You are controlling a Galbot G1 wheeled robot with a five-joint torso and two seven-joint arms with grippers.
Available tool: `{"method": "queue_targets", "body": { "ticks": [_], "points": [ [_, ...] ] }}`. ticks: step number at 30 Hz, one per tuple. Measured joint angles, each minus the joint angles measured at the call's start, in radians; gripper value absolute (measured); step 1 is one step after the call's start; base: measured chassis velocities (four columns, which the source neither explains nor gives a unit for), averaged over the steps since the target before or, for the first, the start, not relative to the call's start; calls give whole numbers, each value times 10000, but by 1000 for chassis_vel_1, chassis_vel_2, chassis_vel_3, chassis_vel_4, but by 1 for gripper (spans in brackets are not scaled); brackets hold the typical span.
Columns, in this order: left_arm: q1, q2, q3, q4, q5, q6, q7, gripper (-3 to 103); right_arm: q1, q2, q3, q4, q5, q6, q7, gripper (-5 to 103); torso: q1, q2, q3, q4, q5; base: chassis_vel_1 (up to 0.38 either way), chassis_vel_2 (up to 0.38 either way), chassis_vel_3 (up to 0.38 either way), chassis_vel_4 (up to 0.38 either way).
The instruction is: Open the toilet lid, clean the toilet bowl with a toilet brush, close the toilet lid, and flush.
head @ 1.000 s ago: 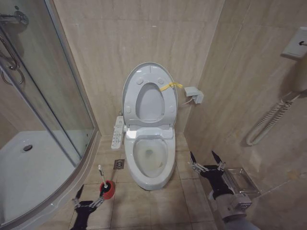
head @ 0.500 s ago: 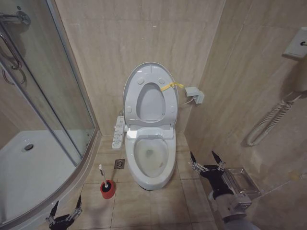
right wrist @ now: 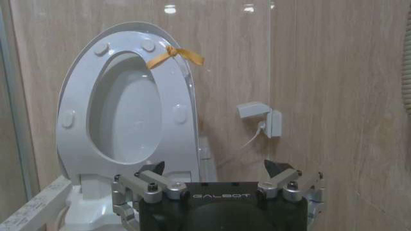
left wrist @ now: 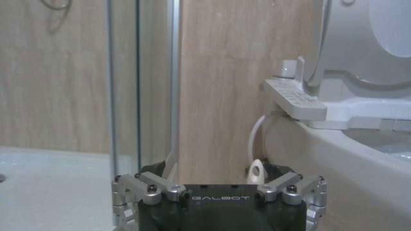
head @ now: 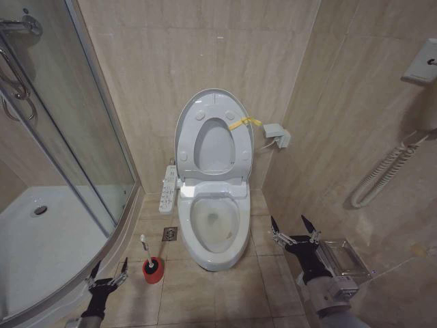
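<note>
The large white oval plastic toilet lid point(head: 213, 130) stands raised against the beige tiled wall point(head: 225, 48), with the ring-shaped seat point(head: 214, 147) lifted flat against it and a yellow strap point(head: 243, 123) tied at its edge. Below it the white ceramic toilet bowl point(head: 217, 225) lies open, with a white side control panel point(head: 167, 189) on the side toward the glass shower enclosure point(head: 61, 157).

The slim white-handled toilet brush point(head: 145, 250) stands upright in its small round red holder cup point(head: 153, 270) on the tiled floor point(head: 198, 294), between the bowl and the shower's curved base.

The left gripper point(head: 106, 273) hovers low over the floor just beside the red cup, on the shower side, apart from the brush; its fingers point(head: 123, 266) are spread wide and hold nothing. In the left wrist view a pale looped thing, probably the brush handle's end, shows near that gripper's body.

The right gripper point(head: 293, 229) hangs on the other side of the bowl, near the side wall, with fingers point(head: 274, 226) also spread wide and empty. A small white wall box point(head: 276, 134) sits beside the lid.
</note>
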Motion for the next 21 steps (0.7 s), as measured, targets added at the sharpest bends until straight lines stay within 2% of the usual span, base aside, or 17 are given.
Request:
{"method": "queue_targets", "body": {
  "ticks": [8,12,21],
  "points": [
    [-1026,361,224,1317,168,-58,312,100,0,0,0,0,0,0,0,100,0,0,0,1,0,0,0,0,0],
    [-1800,534,691,2076,206,-136,729,99,-1,0,0,0,0,1,0,100,0,0,0,1,1,0,0,0,0],
    [-2712,400,1359,2897,376,-243,964,99,0,0,0,1,0,0,0,100,0,0,0,1,0,0,0,0,0]
  ]
}}
